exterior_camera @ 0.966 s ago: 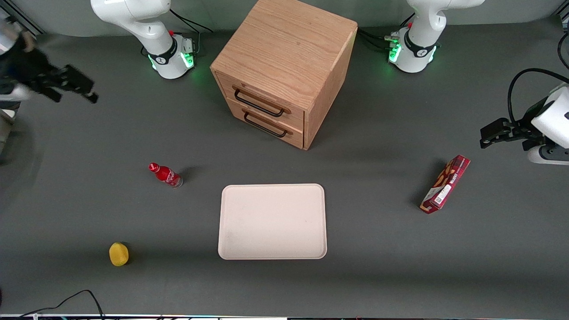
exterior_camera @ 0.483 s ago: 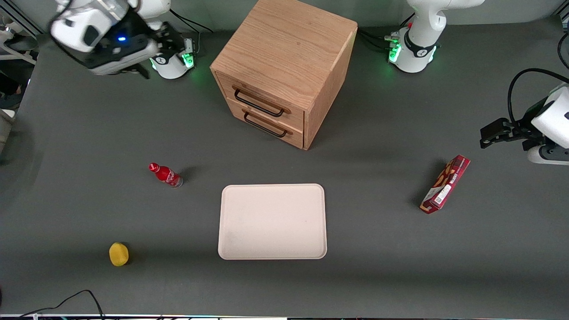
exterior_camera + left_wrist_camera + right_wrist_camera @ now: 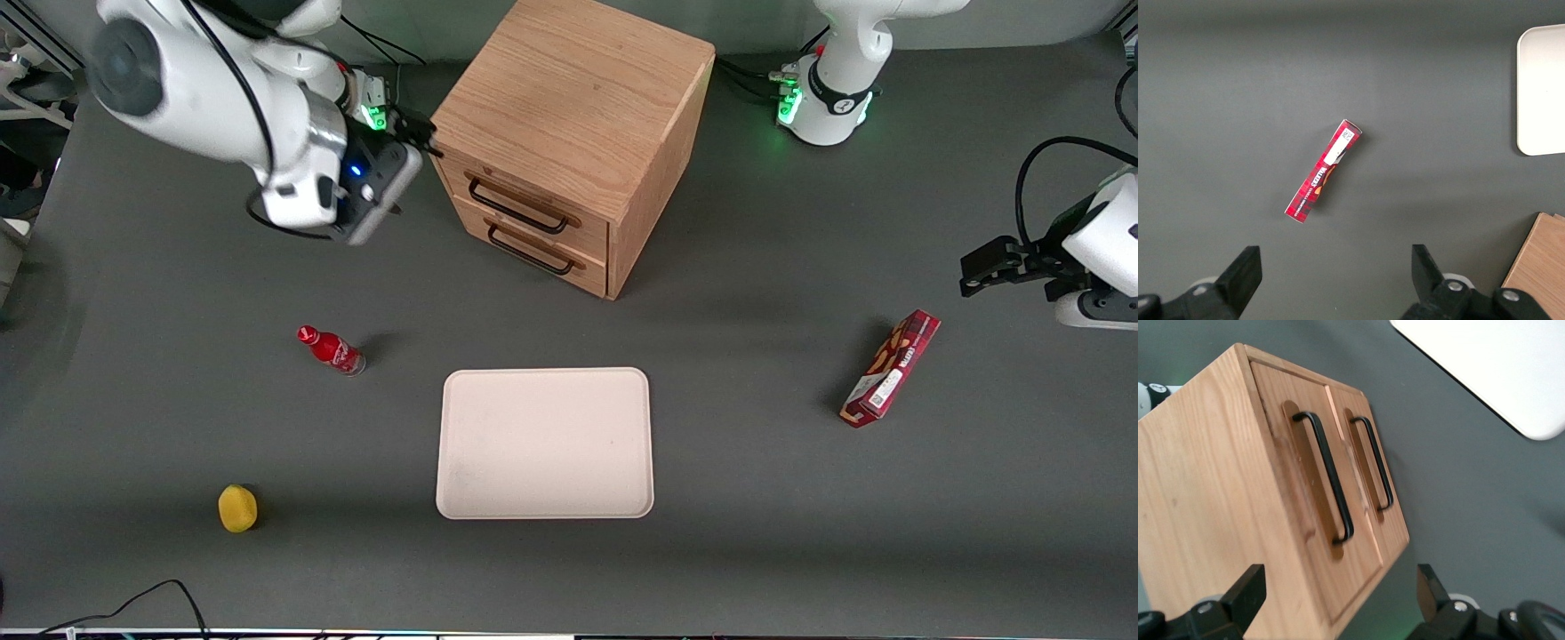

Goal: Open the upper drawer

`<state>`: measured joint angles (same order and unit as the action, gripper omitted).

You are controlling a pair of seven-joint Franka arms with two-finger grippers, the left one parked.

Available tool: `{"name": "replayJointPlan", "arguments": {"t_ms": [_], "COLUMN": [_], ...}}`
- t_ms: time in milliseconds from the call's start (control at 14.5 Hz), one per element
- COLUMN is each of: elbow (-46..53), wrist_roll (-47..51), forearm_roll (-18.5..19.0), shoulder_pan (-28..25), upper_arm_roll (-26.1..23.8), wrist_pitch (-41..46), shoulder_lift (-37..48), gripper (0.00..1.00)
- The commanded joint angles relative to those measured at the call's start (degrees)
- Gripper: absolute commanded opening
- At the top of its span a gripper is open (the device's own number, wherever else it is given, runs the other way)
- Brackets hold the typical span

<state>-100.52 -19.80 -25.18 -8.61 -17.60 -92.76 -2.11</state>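
Observation:
The oak cabinet (image 3: 573, 98) stands at the back of the table, with both drawers shut. The upper drawer (image 3: 533, 191) has a thin black bar handle (image 3: 517, 207). The matching lower drawer (image 3: 542, 242) sits beneath it. My right gripper (image 3: 416, 133) hangs beside the cabinet's top front edge, on the working arm's side, a short way off the wood. In the right wrist view the gripper (image 3: 1338, 600) is open and empty. Its two black fingers (image 3: 1248, 590) stand wide apart in front of the upper drawer (image 3: 1281, 453), well short of its handle (image 3: 1328, 480).
A cream tray (image 3: 544, 443) lies nearer the front camera than the cabinet. A red bottle (image 3: 332, 350) and a yellow fruit (image 3: 237, 508) lie toward the working arm's end. A red snack box (image 3: 891, 367) lies toward the parked arm's end and shows in the left wrist view (image 3: 1323, 171).
My right arm has swung in from the working arm's end of the table to the cabinet. The gripper now faces the drawer fronts. Nothing else has moved.

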Motion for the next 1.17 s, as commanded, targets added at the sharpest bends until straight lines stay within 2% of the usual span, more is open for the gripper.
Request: {"name": "replayJointPlan", "arguments": {"t_ms": [0,483,1103], "elbow": [-7.5,-15.2,-17.9], "wrist_roll": [-3.5,-2.8,-2.8], "forearm_roll": [-2.3,-3.7,-3.7], "shoulder_pan": [0.1,0.1,-0.2], "upper_arm_roll": [-2.9,-7.6,-9.8], "wrist_pitch": [-7.6,-21.3,-30.1], "shoulder_lift": [1.2,-0.8,-4.7], "gripper": [1.00,1.00,1.00]}}
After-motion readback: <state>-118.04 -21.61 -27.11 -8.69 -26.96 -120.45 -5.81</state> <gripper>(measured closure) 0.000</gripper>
